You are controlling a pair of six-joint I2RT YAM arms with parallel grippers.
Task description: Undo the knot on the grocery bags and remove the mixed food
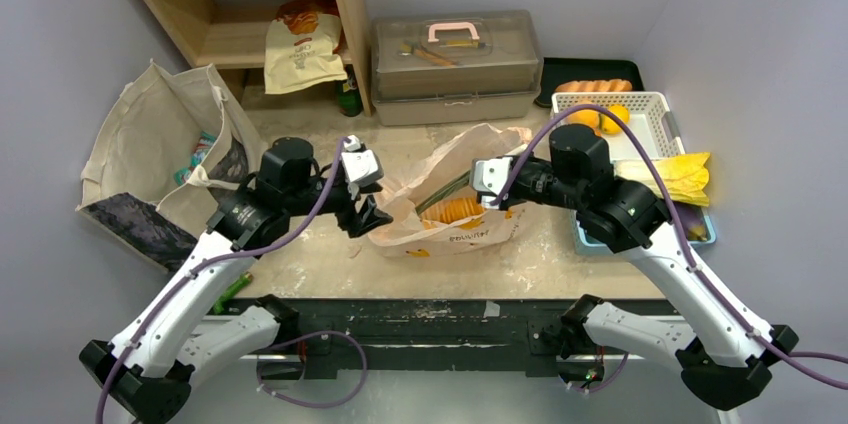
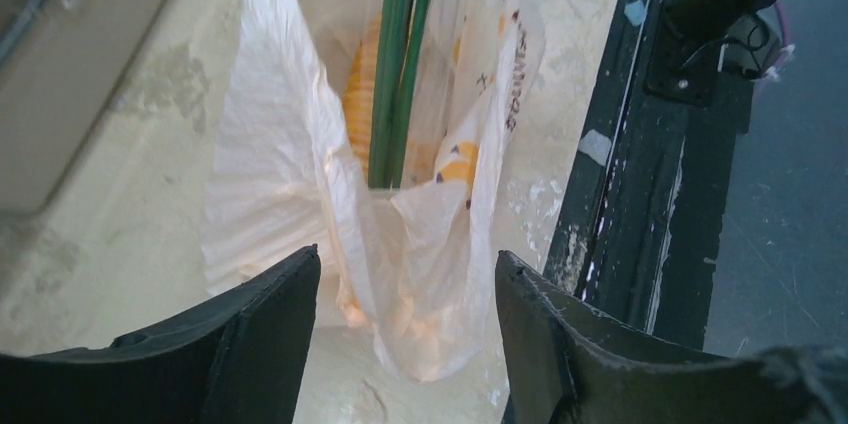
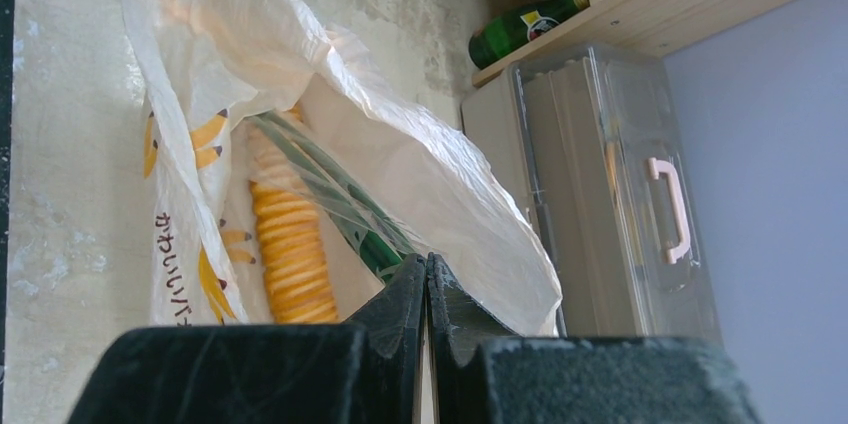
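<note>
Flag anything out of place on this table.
Two things. A yellow leafy vegetable hangs over the white basket's rim rather than lying inside. A green item, too small to identify, lies alone at the table's near-left corner, away from the bag.

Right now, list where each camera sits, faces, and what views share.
Top external: above and behind, looking down at the table; both arms show.
Left wrist: on left arm, facing the thin pale-orange plastic bag between left gripper's open fingers.
Right wrist: on right arm, right gripper's shut fingers pinching the clear wrap of the green stalks in that bag.
All show that bag.
</note>
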